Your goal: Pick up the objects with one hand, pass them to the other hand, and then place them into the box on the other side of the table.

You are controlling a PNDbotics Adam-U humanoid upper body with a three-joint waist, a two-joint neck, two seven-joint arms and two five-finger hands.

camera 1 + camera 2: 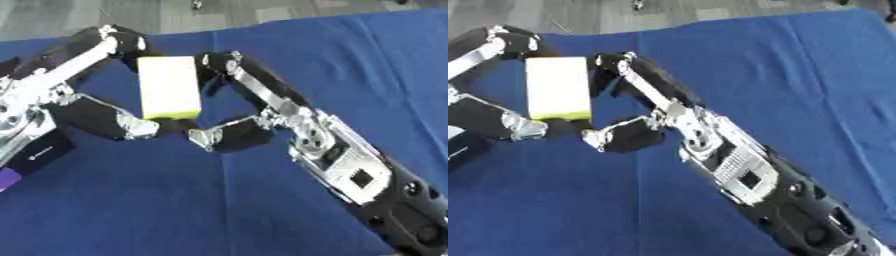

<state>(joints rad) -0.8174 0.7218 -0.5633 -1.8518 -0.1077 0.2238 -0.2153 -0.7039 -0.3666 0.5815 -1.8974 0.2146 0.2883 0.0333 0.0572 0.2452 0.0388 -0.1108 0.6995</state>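
A pale yellow block (169, 86) with a brighter yellow lower edge stands upright over the blue tablecloth (175, 210), between my two hands. My left hand (105, 117) comes in from the left. One finger arches over the block's top left corner, the thumb sits under its bottom end, and the two pinch it between them. My right hand (262, 120) reaches in from the lower right. Its long finger lies by the block's upper right edge, and its thumb is spread just below the bottom right corner. Whether they touch the block does not show.
The blue cloth covers the whole table; grey floor (219, 12) shows beyond its far edge. A black part with a purple patch (7, 178) sits at the left edge by my left forearm. My right forearm (780, 200) fills the lower right.
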